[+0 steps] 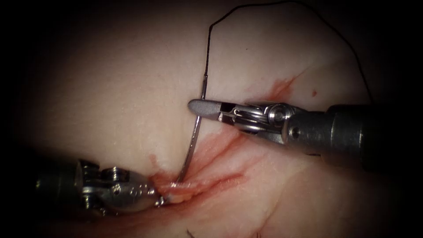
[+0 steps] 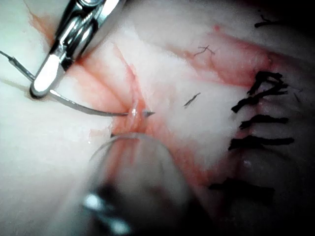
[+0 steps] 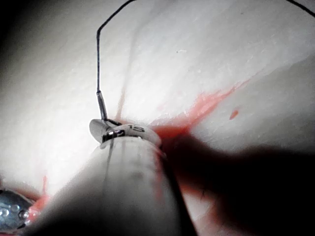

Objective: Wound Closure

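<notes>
Right hand (image 1: 198,107) clamps curved steel needle (image 1: 194,136) near its tail; left hand (image 1: 158,198) pinches tissue (image 1: 110,88).

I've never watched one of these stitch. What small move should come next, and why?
Probably the right tool should ease the needle further along its curve: it grips the needle near the thread end, and the tip already pokes out of the tissue beside the left tool.

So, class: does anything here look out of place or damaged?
Nothing stands out. The right tool holds the needle near its thread end; its tip pokes through the cut's edge. The left tool grips tissue.
</notes>
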You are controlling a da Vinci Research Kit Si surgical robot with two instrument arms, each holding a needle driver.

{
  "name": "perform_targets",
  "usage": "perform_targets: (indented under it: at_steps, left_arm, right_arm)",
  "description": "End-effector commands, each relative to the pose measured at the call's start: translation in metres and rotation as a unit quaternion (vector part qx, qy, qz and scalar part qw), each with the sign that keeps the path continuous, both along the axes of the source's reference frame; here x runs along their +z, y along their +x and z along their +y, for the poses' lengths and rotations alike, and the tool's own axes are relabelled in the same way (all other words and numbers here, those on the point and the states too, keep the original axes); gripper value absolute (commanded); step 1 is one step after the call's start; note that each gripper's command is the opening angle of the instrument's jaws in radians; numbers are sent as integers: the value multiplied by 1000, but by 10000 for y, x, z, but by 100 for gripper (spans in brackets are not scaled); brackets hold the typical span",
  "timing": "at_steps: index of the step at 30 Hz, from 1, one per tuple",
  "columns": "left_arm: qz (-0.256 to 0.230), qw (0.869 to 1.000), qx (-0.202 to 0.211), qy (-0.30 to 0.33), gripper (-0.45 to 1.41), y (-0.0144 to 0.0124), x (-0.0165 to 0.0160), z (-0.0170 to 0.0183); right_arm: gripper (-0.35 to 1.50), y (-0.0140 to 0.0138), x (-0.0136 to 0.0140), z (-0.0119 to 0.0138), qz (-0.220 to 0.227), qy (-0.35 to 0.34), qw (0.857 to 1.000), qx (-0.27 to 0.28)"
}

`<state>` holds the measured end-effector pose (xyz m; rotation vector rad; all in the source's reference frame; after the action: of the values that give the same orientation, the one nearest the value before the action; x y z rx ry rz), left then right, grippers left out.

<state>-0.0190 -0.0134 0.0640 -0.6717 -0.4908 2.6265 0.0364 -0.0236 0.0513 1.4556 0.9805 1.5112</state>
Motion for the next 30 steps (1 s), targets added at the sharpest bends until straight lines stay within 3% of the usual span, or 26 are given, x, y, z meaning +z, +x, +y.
perform_targets:
  at_steps: [1, 15, 30]
  left_arm:
    - [0, 1000, 0, 0, -35, -5, 5, -2]
    - [0, 1000, 0, 0, -35, -4, 5, -2]
    - [-1, 1000, 1, 0, -35, -3, 5, -2]
  right_arm:
    - [-35, 9, -2, 0, 3, -1, 1000, -2]
    - [-35, 9, -13, -8, 8, 18, 1000, -7]
    - [-35, 5, -8, -4, -5, 41, 999, -1]
